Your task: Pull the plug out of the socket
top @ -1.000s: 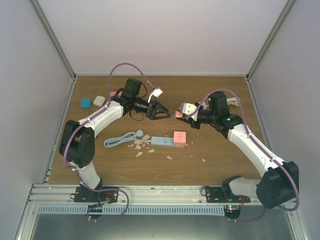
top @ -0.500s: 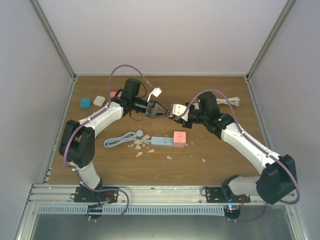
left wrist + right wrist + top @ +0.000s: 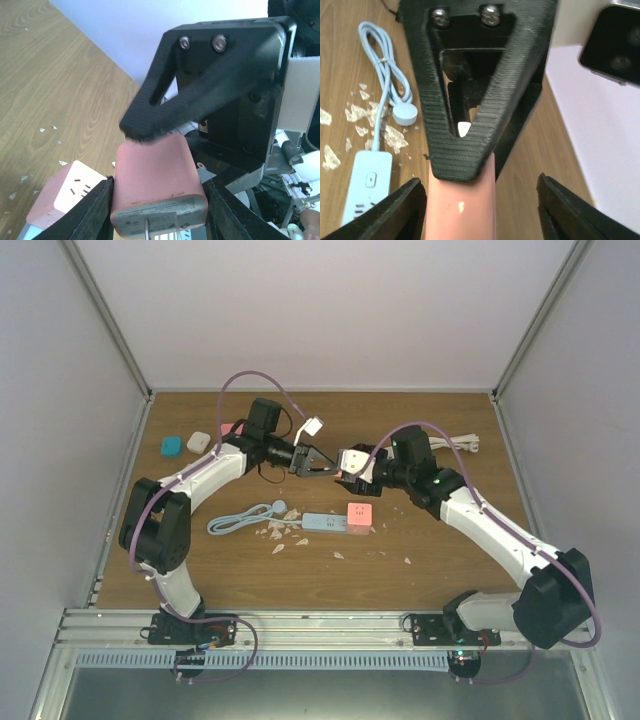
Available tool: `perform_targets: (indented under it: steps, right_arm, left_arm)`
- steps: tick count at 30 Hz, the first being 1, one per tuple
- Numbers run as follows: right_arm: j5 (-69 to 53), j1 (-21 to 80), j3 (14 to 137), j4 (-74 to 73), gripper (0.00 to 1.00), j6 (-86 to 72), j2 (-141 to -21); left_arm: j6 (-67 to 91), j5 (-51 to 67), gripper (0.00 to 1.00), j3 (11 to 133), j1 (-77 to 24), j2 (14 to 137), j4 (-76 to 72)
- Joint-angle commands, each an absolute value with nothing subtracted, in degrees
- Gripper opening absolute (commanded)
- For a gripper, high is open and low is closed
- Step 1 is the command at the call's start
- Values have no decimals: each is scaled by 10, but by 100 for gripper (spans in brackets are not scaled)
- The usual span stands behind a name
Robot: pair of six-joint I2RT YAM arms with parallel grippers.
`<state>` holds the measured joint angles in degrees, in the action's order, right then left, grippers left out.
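Observation:
The pink plug (image 3: 341, 474) hangs in the air above the table's middle, between both grippers, prongs bare. My left gripper (image 3: 328, 467) is shut on the plug (image 3: 155, 180), a finger pressed to each side of it. My right gripper (image 3: 350, 462) faces it, open; the plug (image 3: 462, 210) lies by its left finger (image 3: 407, 210) with a wide gap to the other. The pink cube socket (image 3: 359, 513) sits below on the blue power strip (image 3: 325, 523), also seen in the left wrist view as the socket (image 3: 65, 195).
White flakes (image 3: 285, 530) lie scattered round the strip's coiled blue cable (image 3: 245, 518). A blue block (image 3: 172, 446) and a white block (image 3: 199, 441) sit at the back left. A white cable (image 3: 465, 445) lies at the back right.
My right arm carried the plug left to the left gripper. The left jaws closed on the plug and the right jaws opened off it.

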<state>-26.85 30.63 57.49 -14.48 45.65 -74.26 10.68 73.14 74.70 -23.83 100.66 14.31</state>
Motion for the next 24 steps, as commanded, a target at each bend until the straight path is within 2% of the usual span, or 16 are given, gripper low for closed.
perform_targets:
  steps: [1,4,7,15,24]
  right_arm:
    - [-252,312,570,-121,75,451,-738]
    - [-251,309,558,-123,92,448,-736]
    - [-267,302,550,-141,99,444,-738]
    - [-311,256,541,-217,100,435,-766]
    - [-373,207,540,-298,99,463,-807]
  left_arm:
    - [68,750,15,749,-206,1011,154]
    - [13,733,14,747,-162,1011,186]
    - [-93,667,14,744,-121,1008,233]
    - [-297,414,14,683,-32,990,224]
    - [-387,251,16,575,-26,982,102]
